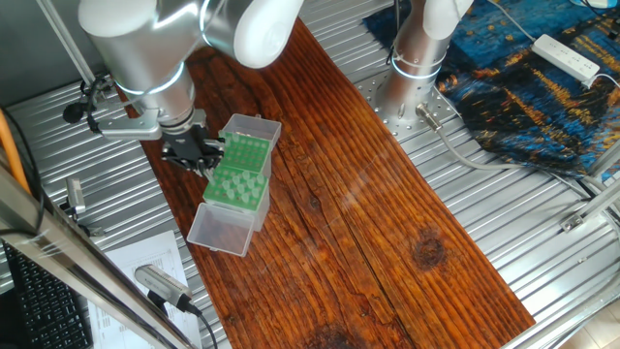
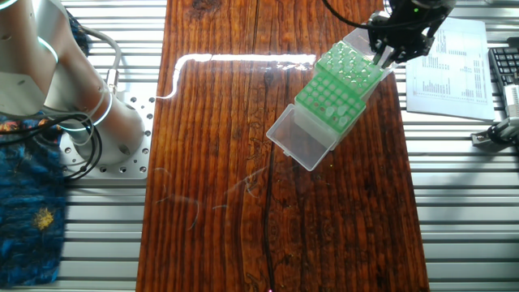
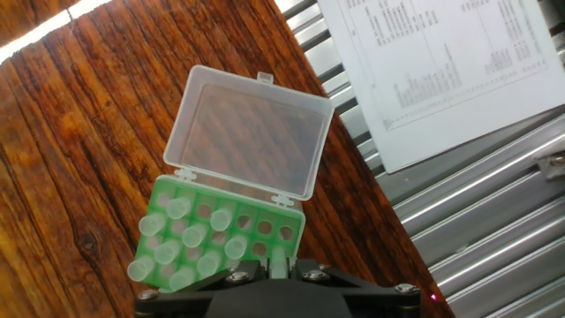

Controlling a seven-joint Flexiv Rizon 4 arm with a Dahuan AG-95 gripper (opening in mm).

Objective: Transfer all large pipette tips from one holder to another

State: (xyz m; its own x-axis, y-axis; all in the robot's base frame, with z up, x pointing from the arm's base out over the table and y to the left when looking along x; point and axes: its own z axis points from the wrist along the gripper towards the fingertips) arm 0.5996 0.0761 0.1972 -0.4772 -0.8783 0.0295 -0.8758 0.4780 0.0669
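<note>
A dark wooden board (image 1: 368, 204) lies across a ribbed metal table (image 2: 462, 211), and near the board's edge by the printed sheet (image 2: 450, 61) sit two green racks (image 2: 336, 85) end to end, clear lids (image 3: 252, 128) folded open. The gripper (image 2: 385, 55) hangs well above the far rack, where the pale tips (image 3: 181, 243) stand crowded toward one side; I cannot tell how wide its fingers are. If it descends off-centre, it could catch a neighbouring tip or shove the light rack along the board.
</note>
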